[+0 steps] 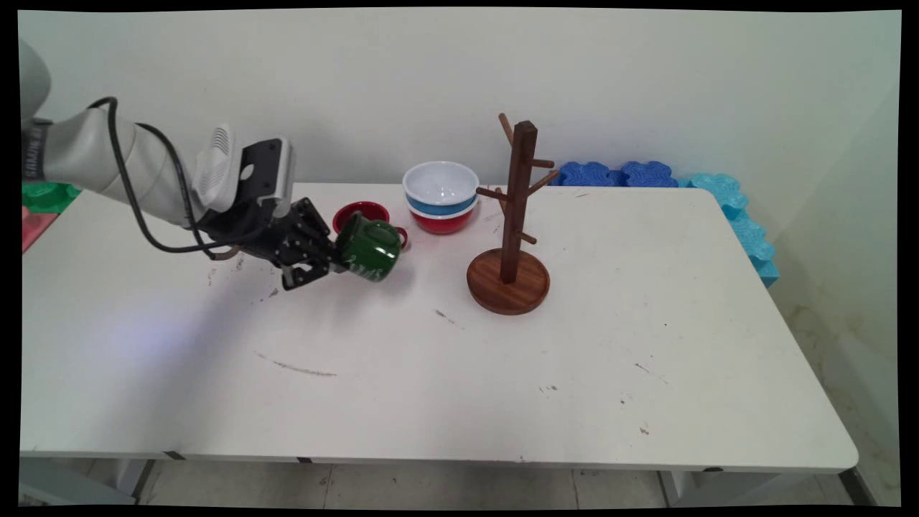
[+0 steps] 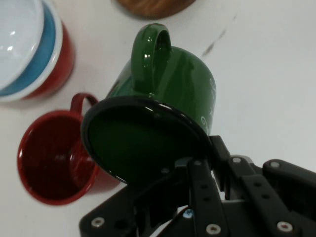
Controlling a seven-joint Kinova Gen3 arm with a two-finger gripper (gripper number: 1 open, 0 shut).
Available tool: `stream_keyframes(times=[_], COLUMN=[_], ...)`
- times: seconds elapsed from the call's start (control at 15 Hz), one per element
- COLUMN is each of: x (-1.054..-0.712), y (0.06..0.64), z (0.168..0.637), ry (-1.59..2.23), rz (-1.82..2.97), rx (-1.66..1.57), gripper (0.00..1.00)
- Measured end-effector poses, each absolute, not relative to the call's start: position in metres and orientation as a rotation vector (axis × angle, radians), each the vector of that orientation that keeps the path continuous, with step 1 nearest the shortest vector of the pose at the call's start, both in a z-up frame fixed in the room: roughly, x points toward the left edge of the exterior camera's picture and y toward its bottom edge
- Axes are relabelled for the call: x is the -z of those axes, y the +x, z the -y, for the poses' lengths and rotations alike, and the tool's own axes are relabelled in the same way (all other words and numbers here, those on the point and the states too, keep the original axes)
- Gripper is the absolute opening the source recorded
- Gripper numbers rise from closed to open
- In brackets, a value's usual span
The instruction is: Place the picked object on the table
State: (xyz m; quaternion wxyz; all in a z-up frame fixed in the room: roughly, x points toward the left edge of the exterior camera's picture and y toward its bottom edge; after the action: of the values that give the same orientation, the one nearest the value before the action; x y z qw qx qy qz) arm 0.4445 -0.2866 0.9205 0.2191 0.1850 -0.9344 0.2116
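My gripper (image 1: 337,260) is shut on the rim of a green mug (image 1: 370,248) and holds it tilted on its side above the table. In the hand view the green mug (image 2: 158,98) shows its dark opening toward the camera, handle pointing away, with my gripper (image 2: 192,165) pinching its lower rim. A red mug (image 1: 361,213) stands upright on the table just behind it; the red mug (image 2: 54,163) is at lower left in the hand view. A wooden mug tree (image 1: 511,222) stands to the right.
Stacked bowls (image 1: 441,195), white over blue over red, sit to the right of the red mug. Blue foam blocks (image 1: 617,174) line the table's far right edge. Green and red items (image 1: 39,205) lie at the far left.
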Motion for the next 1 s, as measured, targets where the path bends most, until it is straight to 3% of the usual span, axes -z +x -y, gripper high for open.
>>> stream_keyframes(times=[1.0], x=[-0.892], y=[0.455], z=[0.272], ry=[0.481], rz=[2.738], rx=[-0.669], gripper=[0.0])
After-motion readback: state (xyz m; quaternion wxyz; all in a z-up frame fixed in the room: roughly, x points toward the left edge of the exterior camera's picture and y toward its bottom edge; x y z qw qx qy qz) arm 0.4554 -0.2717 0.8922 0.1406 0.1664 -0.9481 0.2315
